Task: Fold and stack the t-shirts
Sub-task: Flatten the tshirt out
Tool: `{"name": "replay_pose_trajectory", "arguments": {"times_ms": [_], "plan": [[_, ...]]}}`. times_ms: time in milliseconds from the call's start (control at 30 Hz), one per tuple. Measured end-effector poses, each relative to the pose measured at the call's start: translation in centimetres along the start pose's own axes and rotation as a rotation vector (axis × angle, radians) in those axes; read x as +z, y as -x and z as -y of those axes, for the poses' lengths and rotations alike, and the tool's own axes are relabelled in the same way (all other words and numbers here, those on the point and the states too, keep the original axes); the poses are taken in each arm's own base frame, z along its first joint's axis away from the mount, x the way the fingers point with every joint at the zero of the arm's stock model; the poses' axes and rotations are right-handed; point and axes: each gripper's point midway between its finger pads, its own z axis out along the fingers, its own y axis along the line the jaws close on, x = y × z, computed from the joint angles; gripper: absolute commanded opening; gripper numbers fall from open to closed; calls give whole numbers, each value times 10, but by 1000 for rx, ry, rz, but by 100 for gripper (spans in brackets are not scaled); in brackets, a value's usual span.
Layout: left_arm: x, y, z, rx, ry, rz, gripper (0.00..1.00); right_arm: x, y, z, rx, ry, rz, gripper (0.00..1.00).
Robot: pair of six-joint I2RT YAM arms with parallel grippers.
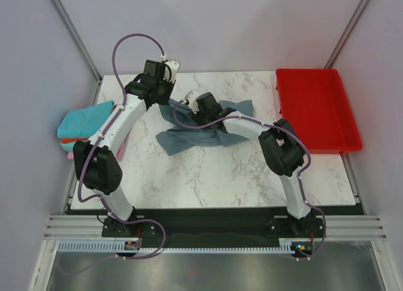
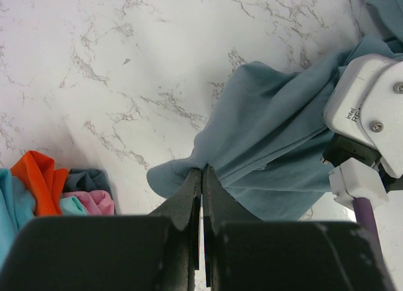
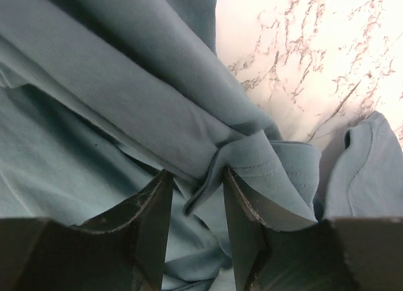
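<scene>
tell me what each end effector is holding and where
The left end effector is pinched shut on an edge of the grey-blue shirt. The right end effector straddles a hemmed fold of it; grip cannot be told.

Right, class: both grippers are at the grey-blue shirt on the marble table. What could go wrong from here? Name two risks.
1. The left gripper pinches only a thin edge of the grey-blue shirt, so the cloth may slip out when pulled.
2. The right gripper stands open around a bunched fold. Closing there could catch several layers and leave the fold crooked.
</scene>
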Motion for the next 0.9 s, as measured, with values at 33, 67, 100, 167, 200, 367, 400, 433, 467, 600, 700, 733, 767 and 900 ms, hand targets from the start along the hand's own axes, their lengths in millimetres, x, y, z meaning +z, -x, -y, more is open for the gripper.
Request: {"name": "replay_pose_trajectory", "arguments": {"times_ms": [33, 67, 100, 167, 200, 367, 400, 433, 467, 600, 700, 733, 767, 900], "plan": [[0, 0, 0, 0, 0, 0, 2, 2, -2, 0, -1, -3, -6, 39], [0, 0, 0, 0, 0, 0, 2, 3, -4, 0, -2, -6, -9, 29], [0, 0, 0, 0, 0, 0, 2, 3, -4, 1, -5, -10, -11, 24], [0, 0, 0, 0, 0, 0, 2, 3, -4, 2, -9, -21, -12, 16], [0, 0, 0, 0, 0, 0, 2, 3, -4, 4, -10, -29, -11, 16], [0, 0, 0, 0, 1, 0, 2, -7, 2, 11, -22, -61, 0, 9], [0, 0, 0, 0, 1, 0, 2, -12, 4, 13, -26, -66, 2, 9], [0, 0, 0, 0, 1, 0, 2, -20, 7, 15, -28, -73, 11, 9], [0, 0, 0, 0, 1, 0, 2, -27, 11, 18, -32, -79, 19, 11], [0, 0, 0, 0, 1, 1, 2, -62, 35, 29, -31, -107, 85, 15], [0, 2, -1, -1, 1, 4, 2, -79, 47, 34, -28, -119, 121, 5], [-1, 2, -1, -1, 2, 5, 2, -80, 48, 34, -28, -119, 126, 4], [-1, 3, -1, -1, 2, 8, 2, -80, 47, 34, -27, -119, 126, 7], [-1, 4, -1, -1, 2, 11, 2, -77, 34, 30, -27, -99, 94, 16]]}}
